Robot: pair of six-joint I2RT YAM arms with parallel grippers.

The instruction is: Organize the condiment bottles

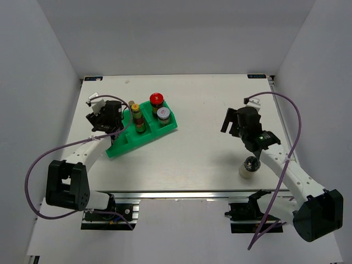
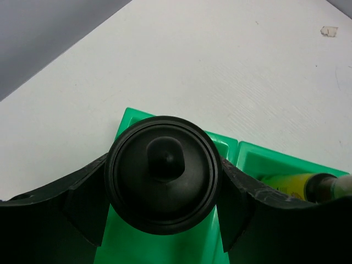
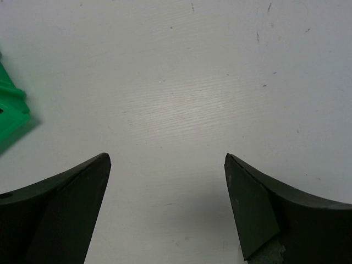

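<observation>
The left hand (image 2: 165, 212) was clamped across the round lid of a short black-lidded jar (image 2: 163, 173), held above the near left end of the green bin (image 1: 125, 146). The right hand (image 3: 168, 160) hung over bare worktop (image 3: 181, 82) with its jaws wide apart and nothing between them.

The red-capped jar (image 1: 157, 99), the silver-lidded jar (image 1: 163, 113) and the two slim yellow-capped bottles (image 1: 137, 116) stood in the far compartments of the bin. A second short jar (image 1: 250, 165) stood upright on the worktop at the near right, beside the right arm.

Handling judgement: the jars appeared small, rigid and light. The smooth round lid offered little purchase and could rotate or slip in the grip. The second jar was best taken squarely across its lid or just below it, and kept upright.
</observation>
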